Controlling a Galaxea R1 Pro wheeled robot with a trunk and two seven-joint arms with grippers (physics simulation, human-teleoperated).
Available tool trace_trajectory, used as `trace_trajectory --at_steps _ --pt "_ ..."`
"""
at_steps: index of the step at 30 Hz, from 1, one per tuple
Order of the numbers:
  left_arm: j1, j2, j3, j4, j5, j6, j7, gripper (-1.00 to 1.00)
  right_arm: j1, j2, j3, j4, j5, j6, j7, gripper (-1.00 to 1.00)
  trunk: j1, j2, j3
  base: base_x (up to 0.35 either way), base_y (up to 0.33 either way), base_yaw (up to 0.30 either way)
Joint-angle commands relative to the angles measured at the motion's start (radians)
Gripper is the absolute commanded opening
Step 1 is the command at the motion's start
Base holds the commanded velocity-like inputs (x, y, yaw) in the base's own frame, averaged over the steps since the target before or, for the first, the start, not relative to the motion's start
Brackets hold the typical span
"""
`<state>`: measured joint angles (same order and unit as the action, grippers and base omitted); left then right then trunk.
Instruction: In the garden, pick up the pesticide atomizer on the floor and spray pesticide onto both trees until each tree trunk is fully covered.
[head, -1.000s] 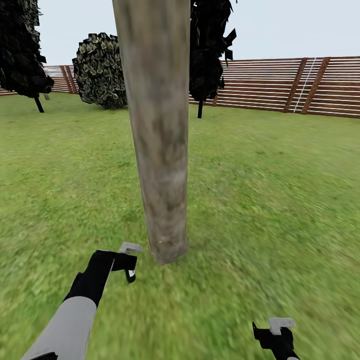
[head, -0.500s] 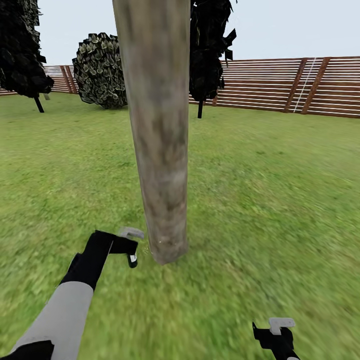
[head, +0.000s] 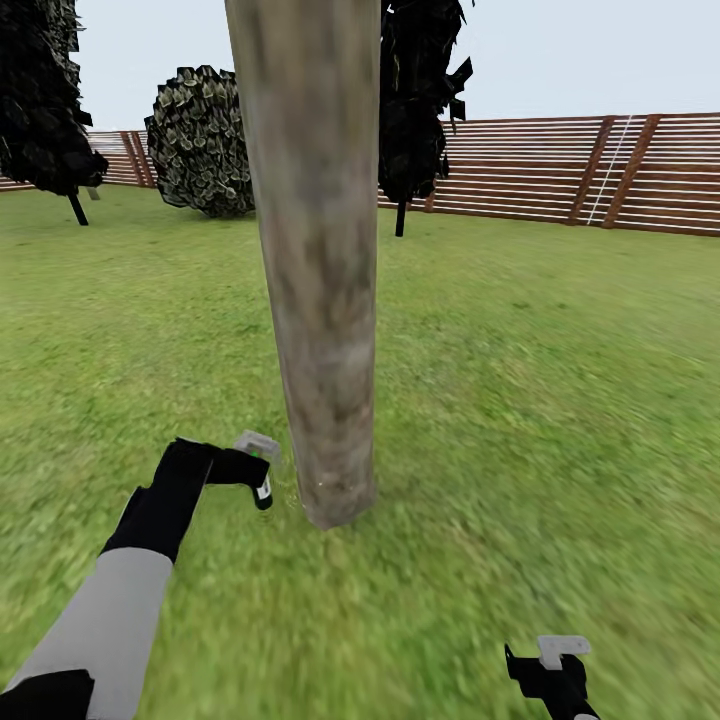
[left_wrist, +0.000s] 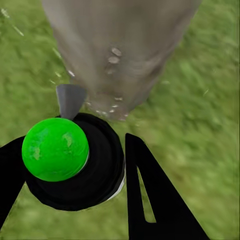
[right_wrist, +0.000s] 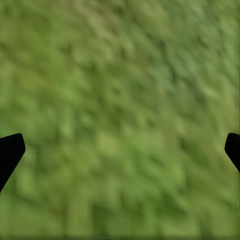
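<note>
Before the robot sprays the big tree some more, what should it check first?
1. Bottle held: ok. The left gripper is shut on the pesticide atomizer.
2. Nozzle aimed at the tree: ok. In the left wrist view the grey tip faces the tree trunk.
3. Close enough to spray: ok. Pale droplets speckle the bark low down.
4. Whole trunk covered: cannot tell. The specks seen sit near the base; the far side is hidden.
5. Other arm out of the way: ok. The right gripper is open, hanging over grass, far from the trunk.

Head view high, left wrist near (shared) tree trunk (head: 318, 300)
</note>
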<state>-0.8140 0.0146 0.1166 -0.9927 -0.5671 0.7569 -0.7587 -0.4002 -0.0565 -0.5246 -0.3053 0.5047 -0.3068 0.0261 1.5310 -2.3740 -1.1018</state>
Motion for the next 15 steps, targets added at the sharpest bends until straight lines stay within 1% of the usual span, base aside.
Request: trace_trajectory --at_steps 1,6,8,9,15 --pt "-0.004 0.001 0.0 -0.013 -0.001 0.006 -0.001 -1.0 0.0 0.0 0.0 0.0 0.0 0.0 0.0 1.0 0.0 0.0 0.0 0.0 0.0 0.0" --pt "-0.015 0.001 0.0 -0.064 -0.002 0.049 -0.026 -1.0 0.0 0.0 0.0 0.0 0.0 0.0 0.0 1.0 0.0 0.0 0.0 0.0 0.0 0.0" --pt "-0.027 0.001 -0.006 -0.093 -0.001 0.113 -0.03 -1.0 0.0 0.0 0.0 0.0 0.0 0.0 0.0 1.0 0.0 0.0 0.0 0.0 0.0 0.0" --pt "-0.032 0.001 -0.008 -0.105 -0.001 0.13 -0.031 -1.0 0.0 0.0 0.0 0.0 0.0 0.0 0.0 1.0 0.0 0.0 0.0 0.0 0.0 0.0" --pt "-0.055 0.002 -0.011 -0.117 -0.005 0.143 -0.031 -1.0 0.0 0.0 0.0 0.0 0.0 0.0 0.0 1.0 0.0 0.0 0.0 0.0 0.0 0.0"
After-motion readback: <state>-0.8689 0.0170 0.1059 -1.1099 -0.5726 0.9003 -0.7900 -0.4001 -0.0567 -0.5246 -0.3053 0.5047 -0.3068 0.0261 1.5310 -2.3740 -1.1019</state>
